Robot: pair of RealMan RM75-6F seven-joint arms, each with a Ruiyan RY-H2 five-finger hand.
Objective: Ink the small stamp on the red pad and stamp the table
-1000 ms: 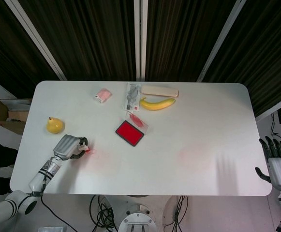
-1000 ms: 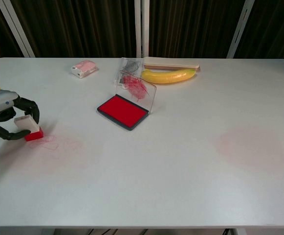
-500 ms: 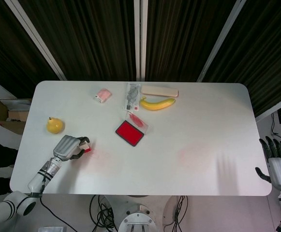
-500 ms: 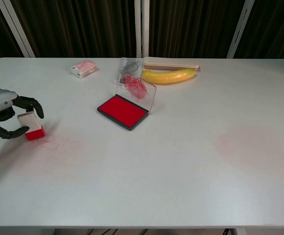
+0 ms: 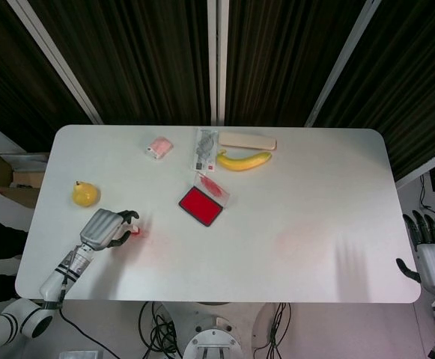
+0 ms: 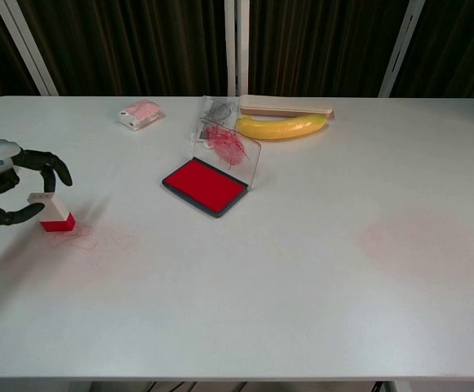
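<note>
I'm letting go of the small stamp: my left hand is opening, its fingers now spread around the stamp rather than pinching it as they were a second ago. The stamp is standing upright on the tabletop, red base down, on faint red marks, so I judge the stamping is done and I'm only clearing off. The red pad is lying open mid-table, well apart. My right hand is hanging off the table's edge, fingers spread, holding nothing.
</note>
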